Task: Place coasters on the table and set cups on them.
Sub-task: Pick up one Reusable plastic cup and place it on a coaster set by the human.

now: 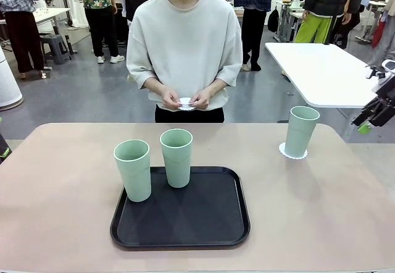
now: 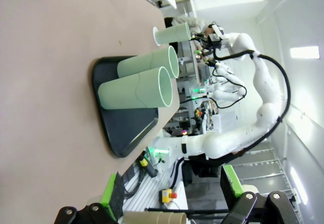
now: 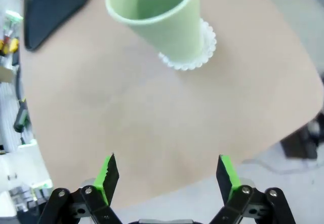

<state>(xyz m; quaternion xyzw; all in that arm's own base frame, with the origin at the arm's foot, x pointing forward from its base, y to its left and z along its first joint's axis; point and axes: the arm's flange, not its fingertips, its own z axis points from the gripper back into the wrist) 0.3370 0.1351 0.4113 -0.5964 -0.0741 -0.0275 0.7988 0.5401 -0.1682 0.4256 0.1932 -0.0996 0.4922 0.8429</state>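
Note:
One mint-green cup [image 1: 302,130] stands upright on a scalloped white coaster [image 1: 292,152] at the table's [image 1: 321,211] far right. Two more cups [image 1: 133,169] [image 1: 176,157] stand on the black tray [image 1: 185,223], the left one at its left rim. The person's hands hold another white coaster [image 1: 185,104] at waist height behind the far edge. My right gripper [image 1: 374,115] hangs open beside the table's right edge, away from the cup [image 3: 162,16] and coaster [image 3: 196,57]; its own view shows the gripper [image 3: 167,176] holding nothing. My left gripper [image 2: 172,193] is open and raised, off the table's left side, looking at the two tray cups [image 2: 139,89] [image 2: 152,64].
The tray [image 2: 126,127] sits at the front middle of the table, with bare tabletop to its left and right. A white rectangular table [image 1: 321,69] stands behind at the right. Other people stand farther back in the room.

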